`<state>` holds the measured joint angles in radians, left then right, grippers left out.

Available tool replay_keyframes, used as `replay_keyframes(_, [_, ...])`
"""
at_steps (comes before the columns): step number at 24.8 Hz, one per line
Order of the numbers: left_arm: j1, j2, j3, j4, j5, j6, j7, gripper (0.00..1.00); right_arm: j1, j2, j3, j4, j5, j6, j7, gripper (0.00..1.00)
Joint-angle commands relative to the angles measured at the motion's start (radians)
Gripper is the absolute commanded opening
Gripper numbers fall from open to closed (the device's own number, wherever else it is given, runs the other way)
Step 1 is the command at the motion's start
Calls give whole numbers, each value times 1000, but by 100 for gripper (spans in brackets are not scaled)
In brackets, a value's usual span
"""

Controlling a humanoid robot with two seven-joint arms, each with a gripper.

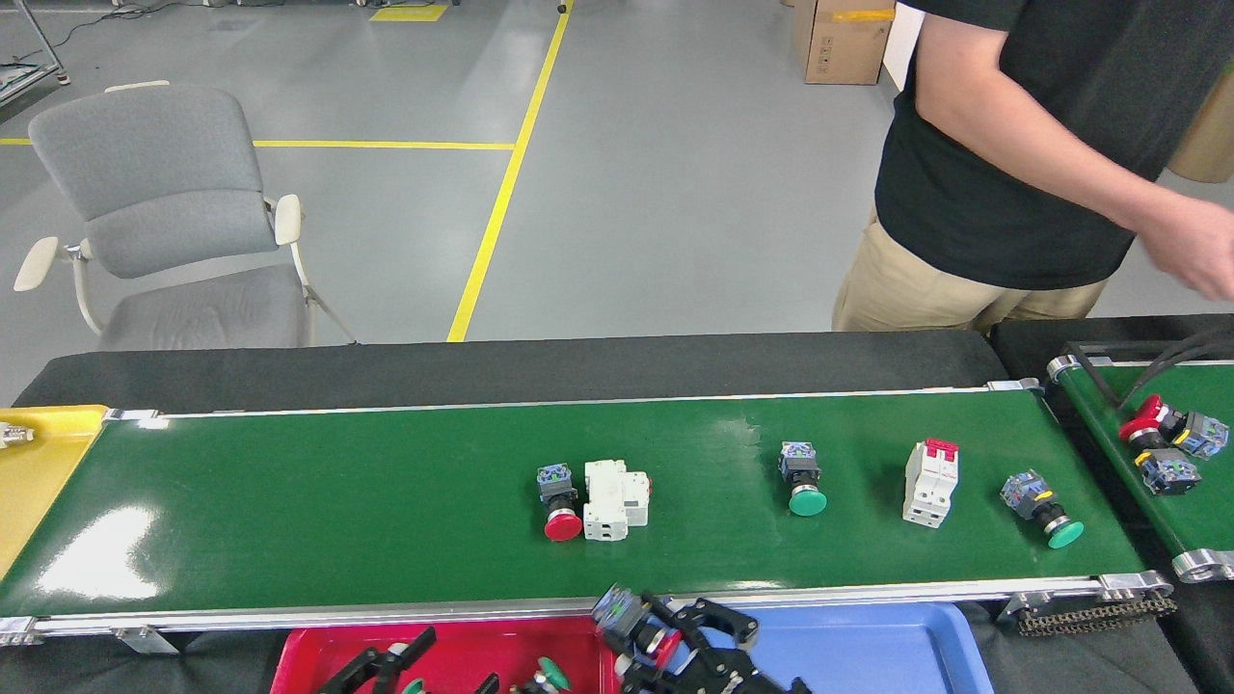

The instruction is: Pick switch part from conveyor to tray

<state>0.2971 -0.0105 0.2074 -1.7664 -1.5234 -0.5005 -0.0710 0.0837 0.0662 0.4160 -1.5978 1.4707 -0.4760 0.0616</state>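
Both arms down low, over trays. Right gripper open, letting go of red switch, at seam between red tray and blue tray. Left gripper over red tray — fingers spread wide, green switch lying just beside. Step: dropping parts in trays. Next — reach back to conveyor for another switch.
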Motion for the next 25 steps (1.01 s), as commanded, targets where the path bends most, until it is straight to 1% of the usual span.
replay_keyframes(1, [-13,6,75,-10,3,140,25,100,-12,21,4,-4,-1,-10,-8,99])
replay_keyframes(2, [-13,11,110,-7,3,168,51,100,-15,23,3,-7,-3,-10,-8,99])
replay_keyframes(4, [-3,11,171,5,3,169,91,100,-15,26,-5,-24,-6,-10,-8,99])
replay_keyframes(5, [4,11,181,5,3,166,92,100,-10,21,-23,-44,-12,-10,-12,99])
replay_keyframes(6, [10,11,179,4,3,165,94,100,4,15,-77,-63,-29,-10,-25,99])
replay_keyframes(7, [23,12,176,-2,3,163,94,100,33,14,-163,-77,-50,-10,-40,99])
replay_keyframes(8, [34,12,173,-8,3,163,94,100,70,20,-233,-86,-61,-9,-46,99])
replay_keyframes(9, [40,12,158,-8,3,163,94,100,114,38,-315,-103,-63,-1,-51,98])
replay_keyframes(10, [40,11,139,-8,3,163,94,100,151,58,-390,-126,-63,43,-71,98])
replay_keyframes(11, [42,11,124,-8,3,163,94,100,177,60,-430,-142,-63,94,-103,98])
replay_keyframes(12, [42,11,104,-8,3,165,94,100,208,53,-453,-154,-63,154,-157,98])
replay_keyframes(13, [37,9,80,-8,2,166,94,100,231,35,-454,-156,-63,217,-207,98])
replay_keyframes(16, [-12,7,6,-8,-6,171,82,100,251,-26,-454,-151,-61,307,-216,98])
replay_keyframes(18, [-69,11,-42,-2,-15,175,69,100,237,-25,-451,-149,-56,341,-203,98])
replay_keyframes(20, [-119,9,-66,10,-49,174,31,100,203,-16,-422,-145,-40,373,-152,98])
replay_keyframes(22, [-159,-3,-71,47,-78,174,16,100,133,-11,-362,-111,-3,436,-106,98])
replay_keyframes(25, [-214,-5,-95,110,-93,177,13,100,-2,-11,-275,-21,5,544,-88,98])
